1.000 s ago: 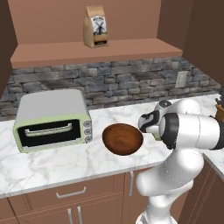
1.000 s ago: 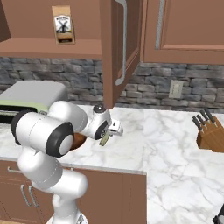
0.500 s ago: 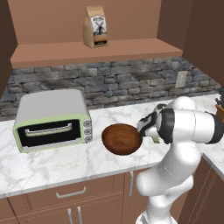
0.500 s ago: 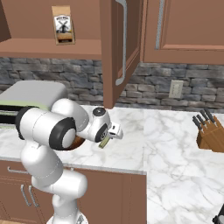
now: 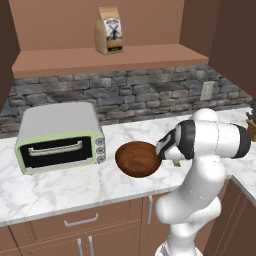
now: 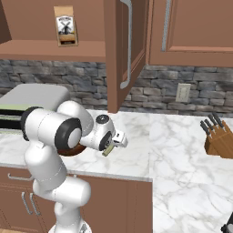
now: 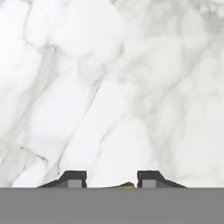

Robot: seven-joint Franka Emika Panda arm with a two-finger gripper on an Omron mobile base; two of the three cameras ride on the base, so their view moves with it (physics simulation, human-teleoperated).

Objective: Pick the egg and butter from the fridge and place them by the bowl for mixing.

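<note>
Holding a yellowish block, likely the butter (image 6: 108, 149), between narrowly set jaws, your gripper (image 6: 110, 148) hangs low over the marble counter (image 6: 182, 154), just at the bowl's (image 5: 138, 158) 3 o'clock, which suits a drop beside it. Your arm is folded tight, elbow forward, wrist tipped down at the stone.

A glossy white robot arm (image 5: 200, 175) built of rounded, bulbous segments, with dark charcoal rings marking its joints. A white wrist (image 6: 103, 132) carries a black circular cap and a small boxy white flange. The gripper (image 7: 111, 180) ends in two small dark fingertips with pale grey square faces.
</note>
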